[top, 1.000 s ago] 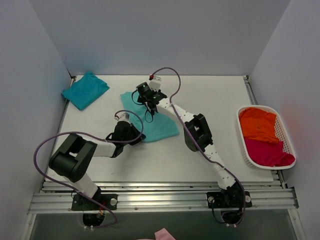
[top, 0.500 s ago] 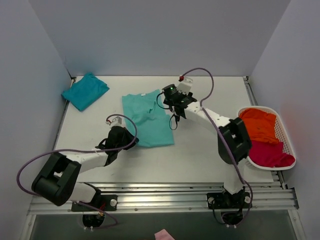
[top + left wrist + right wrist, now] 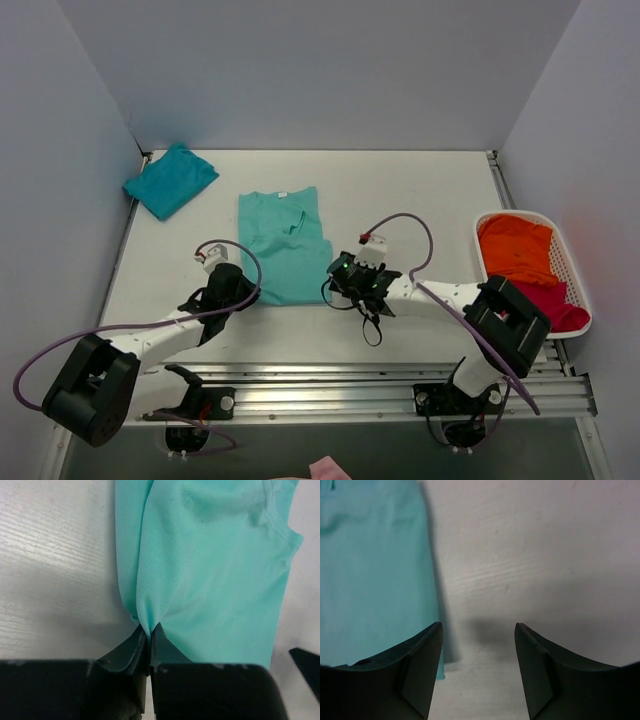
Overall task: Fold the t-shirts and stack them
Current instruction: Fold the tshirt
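Cloth, soft, limp, featherlight: pinching a hem corner of the mint-green t-shirt (image 3: pixel 210 570) with the left hand (image 3: pixel 148 632), clamped tight; poising the right hand (image 3: pixel 477 626), wide open, at the other hem corner.

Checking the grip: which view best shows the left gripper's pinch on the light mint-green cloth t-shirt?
Left wrist: left gripper pinches the mint-green t-shirt, close up. Top external hides the contact; right wrist shows only another edge.

Far right counter (image 3: pixel 420 195): bare between the mint t-shirt (image 3: pixel 283 245) and the basket (image 3: pixel 481 262).
Far left corner: folded teal t-shirt (image 3: pixel 170 181) against the left wall (image 3: pixel 60 200).
Near edge: left end effector (image 3: pixel 225 285) and right end effector (image 3: pixel 352 278), with their arms, flank the mint t-shirt's near hem.
Between the right jaws: bare counter only.
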